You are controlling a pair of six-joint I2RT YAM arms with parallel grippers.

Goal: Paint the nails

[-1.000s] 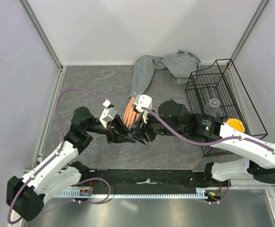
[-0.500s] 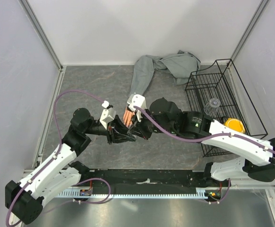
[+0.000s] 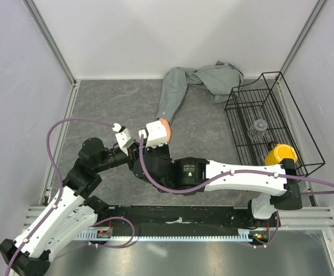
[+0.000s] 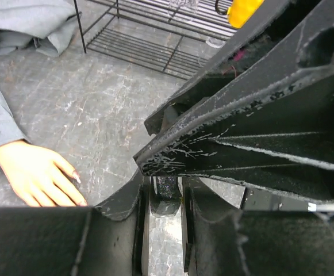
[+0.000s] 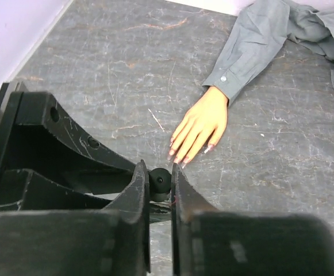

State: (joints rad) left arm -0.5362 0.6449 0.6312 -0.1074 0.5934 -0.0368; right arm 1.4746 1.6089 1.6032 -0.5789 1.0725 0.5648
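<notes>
Left gripper [image 4: 165, 187]: closed on a small dark bottle [image 4: 167, 198], which is held between the two fingers. It is seen low in the left wrist view.
Right gripper [image 5: 158, 168]: its fingers are drawn nearly together. A dark round cap [image 5: 160, 180] is seen just beyond their tips.
Meeting point: the two grippers are brought tip to tip over the table [image 5: 98, 69], left of centre in the top view.
Mannequin hand [image 5: 200, 123]: peach-coloured and laid palm down on the table, with the fingers stretched toward the grippers. In the top view it is largely covered by the right wrist.
Nails [image 5: 172, 153]: small and pinkish, seen at the fingertips. The nearest ones are found well below the right gripper's tips.
Sleeve [image 5: 241, 52]: grey shirt cloth with a buttoned cuff at the wrist of the mannequin hand. The rest is bunched toward the far wall.
Wire rack [image 4: 132, 49]: black, placed at the right of the table, well apart from the mannequin hand.
Clear cup [image 3: 259, 127]: kept inside the wire rack.
Yellow object [image 3: 280, 154]: seen at the near end of the wire rack; its kind cannot be told.
</notes>
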